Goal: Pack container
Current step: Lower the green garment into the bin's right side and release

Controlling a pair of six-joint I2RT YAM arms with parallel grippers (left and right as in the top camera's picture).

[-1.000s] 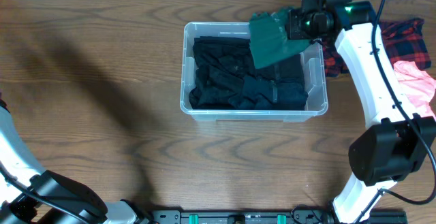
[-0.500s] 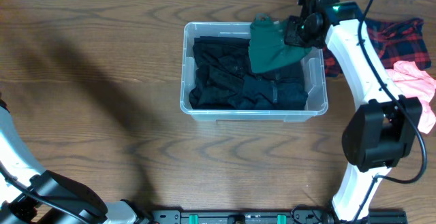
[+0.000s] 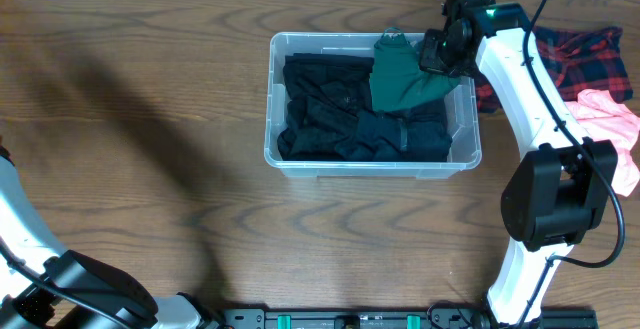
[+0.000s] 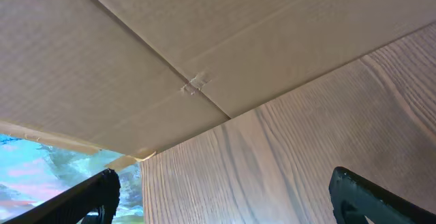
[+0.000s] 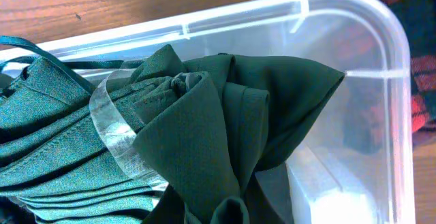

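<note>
— Where is the container [image 3: 372, 169] found?
— It is set upright at the middle of the table [image 3: 150, 119], and dark clothes [image 3: 330, 119] are packed inside it. A red plaid cloth [image 3: 590, 49] and a pink cloth [image 3: 612, 119] are seen to its right.
— And the right gripper [image 3: 440, 57]?
— It is clamped on a green garment [image 3: 398, 77], which is held over the tub's back right corner.
— The left gripper [image 4: 231, 200]?
— Its fingers are spread wide over the wood, beside a cardboard surface [image 4: 170, 40].
</note>
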